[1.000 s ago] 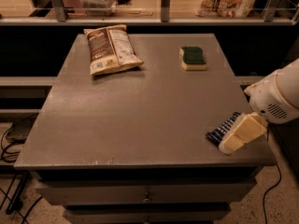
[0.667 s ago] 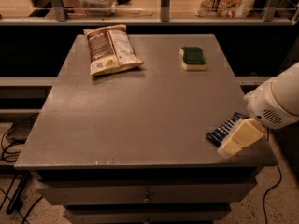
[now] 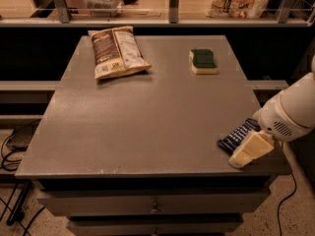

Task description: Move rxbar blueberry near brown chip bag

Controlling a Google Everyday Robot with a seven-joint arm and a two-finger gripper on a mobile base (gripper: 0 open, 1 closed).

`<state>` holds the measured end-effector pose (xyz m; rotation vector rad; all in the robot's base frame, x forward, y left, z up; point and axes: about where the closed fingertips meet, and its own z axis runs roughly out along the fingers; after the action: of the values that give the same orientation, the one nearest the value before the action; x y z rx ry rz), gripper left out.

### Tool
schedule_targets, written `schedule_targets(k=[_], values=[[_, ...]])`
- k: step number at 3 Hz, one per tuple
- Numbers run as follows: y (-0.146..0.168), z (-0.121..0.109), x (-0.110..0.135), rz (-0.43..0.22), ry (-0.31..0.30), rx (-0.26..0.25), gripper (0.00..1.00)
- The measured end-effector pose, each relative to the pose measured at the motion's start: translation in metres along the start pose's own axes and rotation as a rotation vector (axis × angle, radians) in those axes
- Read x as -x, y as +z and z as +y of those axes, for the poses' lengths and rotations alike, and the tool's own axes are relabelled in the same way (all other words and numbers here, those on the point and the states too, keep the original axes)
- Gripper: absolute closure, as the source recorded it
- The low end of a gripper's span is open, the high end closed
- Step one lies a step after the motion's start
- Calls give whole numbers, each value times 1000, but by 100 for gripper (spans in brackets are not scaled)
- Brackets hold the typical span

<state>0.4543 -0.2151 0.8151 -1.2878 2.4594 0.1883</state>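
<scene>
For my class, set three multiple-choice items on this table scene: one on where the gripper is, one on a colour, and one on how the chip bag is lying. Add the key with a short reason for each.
1. Where is the gripper?
A. At the back left corner of the table
B. At the front right corner, by the blue bar
C. Over the middle of the table

2. What colour is the top of the sponge?
A. Green
B. Red
C. White

3. How is the chip bag placed?
A. Standing upright
B. Hanging off the table edge
C. Lying flat on the table

Key:
1 B: the gripper sits right beside the bar at the near right edge.
2 A: the sponge has a dark green top over a pale yellow base.
3 C: the bag rests flat at the back left, with its printed face up.
</scene>
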Motion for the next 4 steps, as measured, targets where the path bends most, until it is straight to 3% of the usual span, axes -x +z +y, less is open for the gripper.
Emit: schedule_targets(k=[3, 4], values=[[-10, -1, 6, 7, -10, 0, 86], [-36, 0, 34, -41, -83, -46, 100]])
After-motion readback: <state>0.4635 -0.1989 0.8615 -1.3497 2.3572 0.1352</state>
